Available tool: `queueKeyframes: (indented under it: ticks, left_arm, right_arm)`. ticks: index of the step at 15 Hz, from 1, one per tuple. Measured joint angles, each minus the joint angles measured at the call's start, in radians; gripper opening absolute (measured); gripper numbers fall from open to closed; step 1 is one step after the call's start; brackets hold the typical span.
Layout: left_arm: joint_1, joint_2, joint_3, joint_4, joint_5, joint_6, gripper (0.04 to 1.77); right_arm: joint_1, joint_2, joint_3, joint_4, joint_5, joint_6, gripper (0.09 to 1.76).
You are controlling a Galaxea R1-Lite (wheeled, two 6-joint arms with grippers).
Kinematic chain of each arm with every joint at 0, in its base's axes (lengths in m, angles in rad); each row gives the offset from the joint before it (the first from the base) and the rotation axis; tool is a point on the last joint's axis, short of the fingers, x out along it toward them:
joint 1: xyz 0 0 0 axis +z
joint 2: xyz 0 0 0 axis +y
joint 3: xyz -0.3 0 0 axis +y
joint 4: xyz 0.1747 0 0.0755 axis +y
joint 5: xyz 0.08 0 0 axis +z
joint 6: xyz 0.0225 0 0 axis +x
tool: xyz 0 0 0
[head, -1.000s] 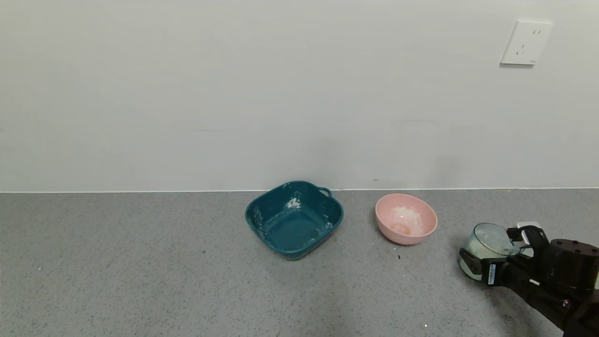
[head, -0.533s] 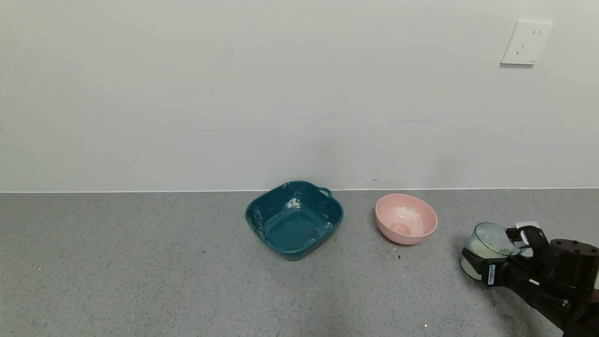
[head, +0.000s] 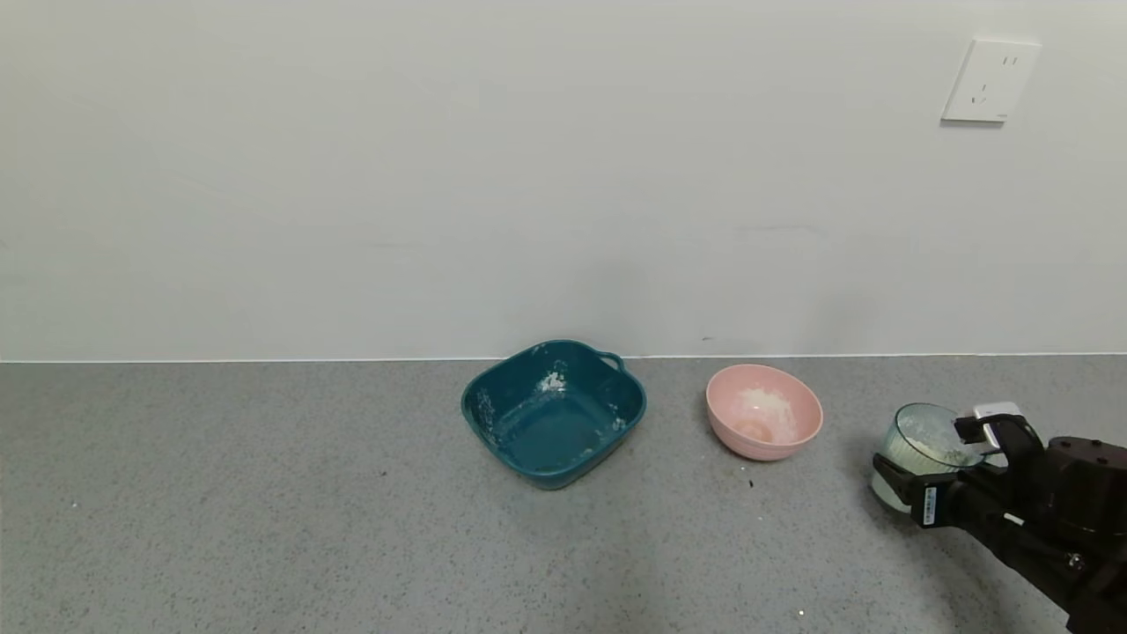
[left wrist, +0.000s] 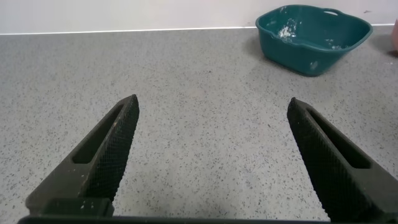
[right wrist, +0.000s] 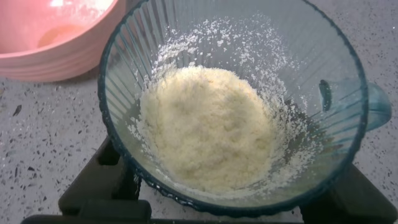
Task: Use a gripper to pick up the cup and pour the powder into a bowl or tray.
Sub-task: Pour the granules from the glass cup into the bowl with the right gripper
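My right gripper [head: 938, 462] is shut on the translucent ribbed cup [head: 924, 445] at the table's right side, one black finger on each side of it, holding it upright and tilted slightly. In the right wrist view the cup [right wrist: 230, 56] fills the frame with a heap of pale powder [right wrist: 208, 127] inside. The pink bowl [head: 764, 412], with white residue inside, stands to the left of the cup and a little farther back; its rim shows in the right wrist view [right wrist: 56, 56]. My left gripper [left wrist: 212, 109] is open and empty over bare table.
A dark teal squarish basin [head: 553, 412] with powder smears stands left of the pink bowl, also in the left wrist view [left wrist: 314, 37]. A white wall runs behind the grey speckled table [head: 264, 493]. A wall socket [head: 990, 79] is at upper right.
My right gripper has shifted slightly right and back with the cup, which now stands more upright. Bowl and basin have not moved.
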Motion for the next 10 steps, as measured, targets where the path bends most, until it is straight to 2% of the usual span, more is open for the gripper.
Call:
queueKeyframes:
  ticks: [2,3,6,10]
  left_arm:
    - [0.0,0.0,0.0,0.0,0.0,0.0,1.72]
    - [0.0,0.0,0.0,0.0,0.0,0.0,1.72]
    - [0.0,0.0,0.0,0.0,0.0,0.0,1.72]
    - [0.0,0.0,0.0,0.0,0.0,0.0,1.72]
  right_arm:
    - [0.002,-0.062,-0.036,0.148,0.0,-0.011,1.35]
    - [0.0,-0.104,-0.072,0.265,0.0,-0.013,1.35]
    - [-0.002,-0.226,-0.219,0.553,-0.006,-0.018,1.35]
    - [0.006,-0.316,-0.365,0.74,-0.011,-0.092,1.35]
